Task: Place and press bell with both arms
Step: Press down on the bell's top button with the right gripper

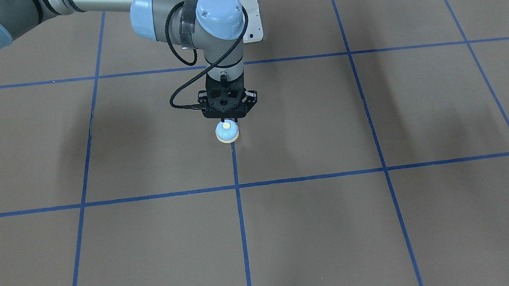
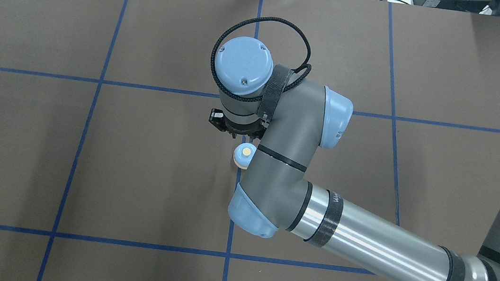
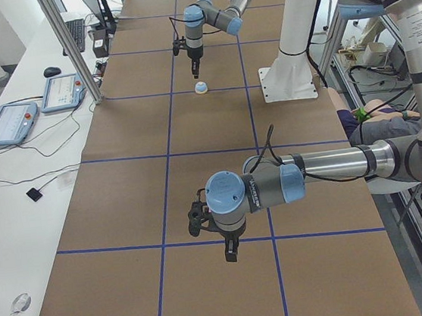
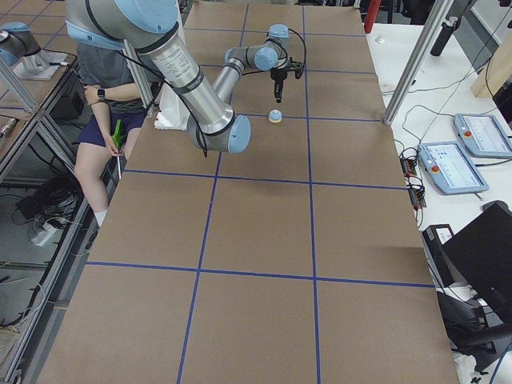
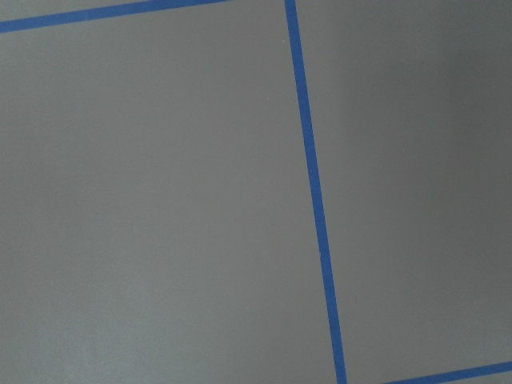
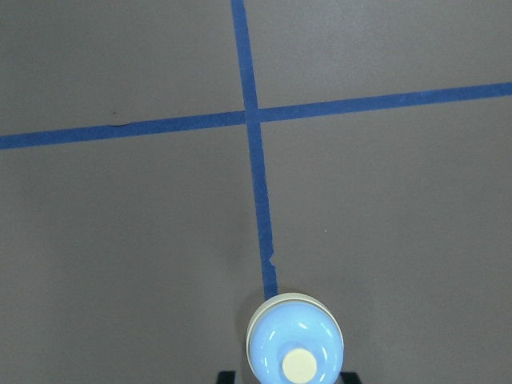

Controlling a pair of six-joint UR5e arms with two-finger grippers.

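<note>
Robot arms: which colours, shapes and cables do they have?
The right arm and the left arm are grey and silver tubes with round light-blue joint caps. Black bands ring the silver tube. A braided black cable loops near each wrist to a black gripper: the right gripper, the left gripper.

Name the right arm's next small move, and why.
Probably close the right gripper further: the light-blue dome bell with a cream button already stands on the brown table, unheld below its half-open jaws, and the left gripper is far off.

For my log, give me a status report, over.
Right gripper half open and closing, just above bell. Left gripper far off, state unclear. Bell upright on table. Nothing else near it.
</note>
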